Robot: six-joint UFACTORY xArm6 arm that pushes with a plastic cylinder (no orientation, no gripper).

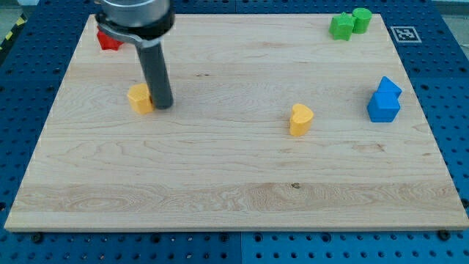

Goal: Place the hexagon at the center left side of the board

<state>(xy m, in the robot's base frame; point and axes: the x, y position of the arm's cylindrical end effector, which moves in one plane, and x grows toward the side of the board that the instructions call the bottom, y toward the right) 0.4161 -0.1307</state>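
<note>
The yellow heart block (300, 119) lies well apart from the yellow hexagon (139, 97), which my tip (163, 105) touches on its right side; there is no hand to open or close.

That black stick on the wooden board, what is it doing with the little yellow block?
My tip is pressed against the right side of the yellow hexagon, on the board's left part, a bit above the middle. I am sliding it toward the centre left. A yellow heart sits right of centre. Two blue blocks are at the right edge, two green blocks top right, and a red block top left.
</note>
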